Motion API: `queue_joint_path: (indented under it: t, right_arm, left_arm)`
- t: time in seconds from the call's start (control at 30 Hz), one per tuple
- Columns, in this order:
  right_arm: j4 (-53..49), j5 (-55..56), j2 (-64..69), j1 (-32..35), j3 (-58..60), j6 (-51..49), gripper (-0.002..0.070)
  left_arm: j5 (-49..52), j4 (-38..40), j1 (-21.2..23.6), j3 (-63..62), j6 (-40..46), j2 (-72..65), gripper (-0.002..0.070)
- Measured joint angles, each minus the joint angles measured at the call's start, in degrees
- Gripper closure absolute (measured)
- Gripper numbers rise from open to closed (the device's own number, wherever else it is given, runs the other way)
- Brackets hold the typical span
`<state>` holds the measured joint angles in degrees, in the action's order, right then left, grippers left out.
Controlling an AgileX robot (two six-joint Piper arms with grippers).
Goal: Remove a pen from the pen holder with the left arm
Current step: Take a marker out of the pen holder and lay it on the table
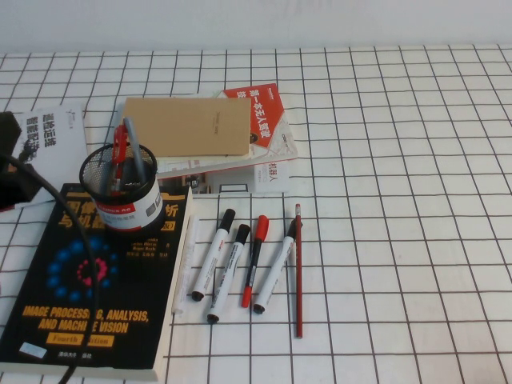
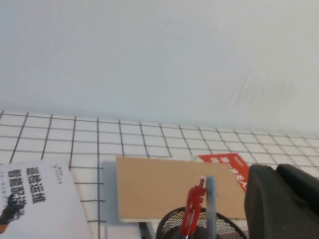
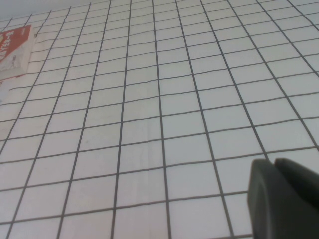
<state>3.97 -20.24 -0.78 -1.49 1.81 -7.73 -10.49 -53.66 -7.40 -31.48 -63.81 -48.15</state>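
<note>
Left hand (image 2: pixel 277 174): at the tabletop's (image 1: pixel 400 160) far left, fingers pressed together, holding nothing.
Pen holder (image 1: pixel 120 190): black mesh, upright on a dark textbook (image 1: pixel 88 296), at about 3 o'clock from the left hand and apart from it.
Pens inside: red pen (image 1: pixel 118 144) and grey pen (image 1: pixel 134 148), both leaning.
Right hand (image 3: pixel 275 172): over the bare grid tabletop, fingers together, empty.
</note>
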Motion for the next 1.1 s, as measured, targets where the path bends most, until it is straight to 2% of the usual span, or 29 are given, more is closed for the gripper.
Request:
queue_joint_path:
  t: [0.07,0.23,0.33,0.53,1.1]
  right_arm:
    - [0.00,0.00,0.00,0.00,0.00,0.00,0.0692]
    - [0.00,0.00,0.00,0.00,0.00,0.00,0.0692]
    - [0.00,0.00,0.00,0.00,0.00,0.00,0.0692]
    - [0.00,0.00,0.00,0.00,0.00,0.00,0.0693]
    - [0.00,0.00,0.00,0.00,0.00,0.00,0.0693]
  left_arm:
    - [3.87,13.69,-2.33,0.00,14.55,0.00,0.0678]
    - [13.19,53.02,-8.08,0.00,59.00,-1.56,0.0678]
    - [14.97,66.98,-10.12,0.00,74.47,-2.68,0.0678]
    - [11.36,72.47,-10.75,0.00,79.64,-3.98,0.0678]
    - [9.52,73.07,-10.75,-0.10,80.36,-7.32,0.0667]
